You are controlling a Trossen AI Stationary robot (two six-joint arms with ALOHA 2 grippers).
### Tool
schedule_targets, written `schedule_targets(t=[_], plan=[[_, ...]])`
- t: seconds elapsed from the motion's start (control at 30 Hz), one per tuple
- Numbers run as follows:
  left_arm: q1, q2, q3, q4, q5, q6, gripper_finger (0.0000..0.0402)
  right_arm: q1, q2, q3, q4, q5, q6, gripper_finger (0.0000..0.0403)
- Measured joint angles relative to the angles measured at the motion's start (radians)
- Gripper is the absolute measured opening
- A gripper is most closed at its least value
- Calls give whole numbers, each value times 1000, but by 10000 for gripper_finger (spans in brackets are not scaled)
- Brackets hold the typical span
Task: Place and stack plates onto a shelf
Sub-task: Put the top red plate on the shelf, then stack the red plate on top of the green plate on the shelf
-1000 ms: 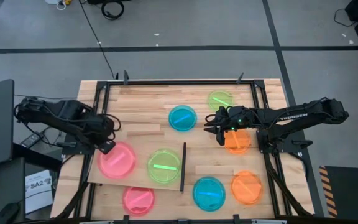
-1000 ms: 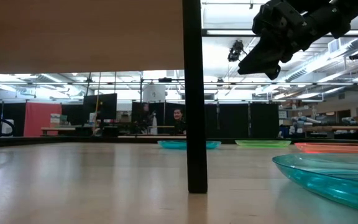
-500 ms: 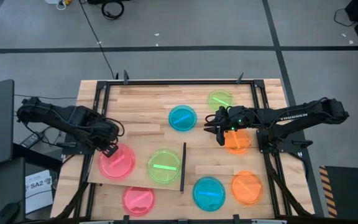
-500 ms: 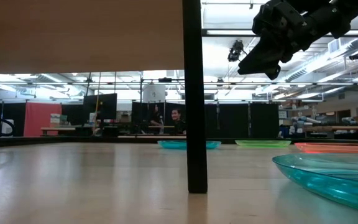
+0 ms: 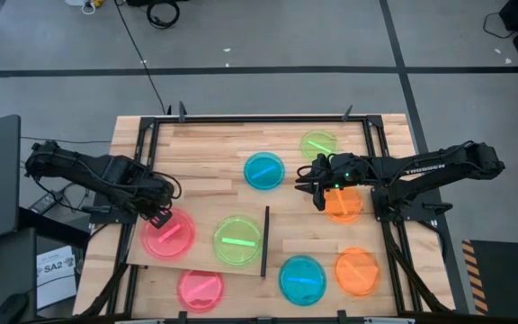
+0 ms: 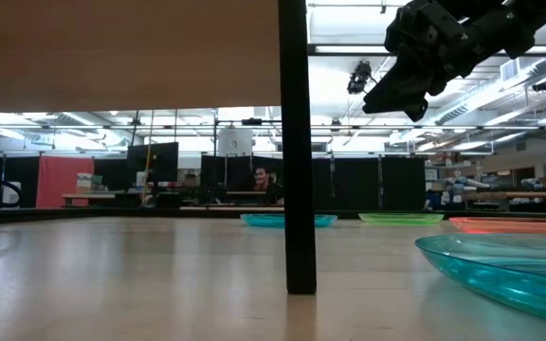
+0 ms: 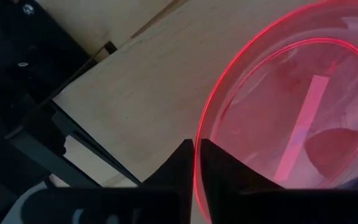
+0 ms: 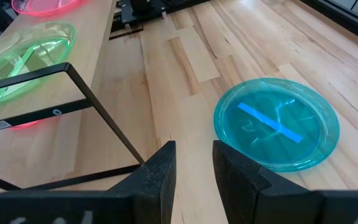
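While the right gripper (image 5: pixel 317 187) hovers unmoved, slightly parted, the left gripper (image 5: pixel 162 216) now starts to open over the pink plate's (image 5: pixel 170 232) rim.

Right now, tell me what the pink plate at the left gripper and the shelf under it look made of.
Pink plate: likely thin plastic, translucent and glossy; the board shows through it and its rim glows.
Shelf: pale plywood by the look, matte, with faint grain.

- The plates, such as the pink plate (image 5: pixel 169 233) and the blue plate (image 8: pixel 276 124), looked like glossy, see-through plastic.
- The shelf (image 5: pixel 200 205) was pale, smooth, matt plywood.
- The tabletop (image 5: pixel 214 148) was plank-grained wood with a slight sheen.
- The right gripper's fingers (image 8: pixel 155 180) were dark and matt.
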Motion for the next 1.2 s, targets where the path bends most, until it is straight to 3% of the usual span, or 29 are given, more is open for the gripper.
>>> schedule_targets(t=[0.4, 0.87, 1.2], plan=[[0, 0, 0, 0, -1, -1, 75, 0, 0, 0, 0, 0, 0, 112], [0, 0, 0, 0, -8, -2, 163, 0, 0, 0, 0, 0, 0, 112], [0, 0, 0, 0, -20, 0, 173, 0, 0, 0, 0, 0, 0, 112]])
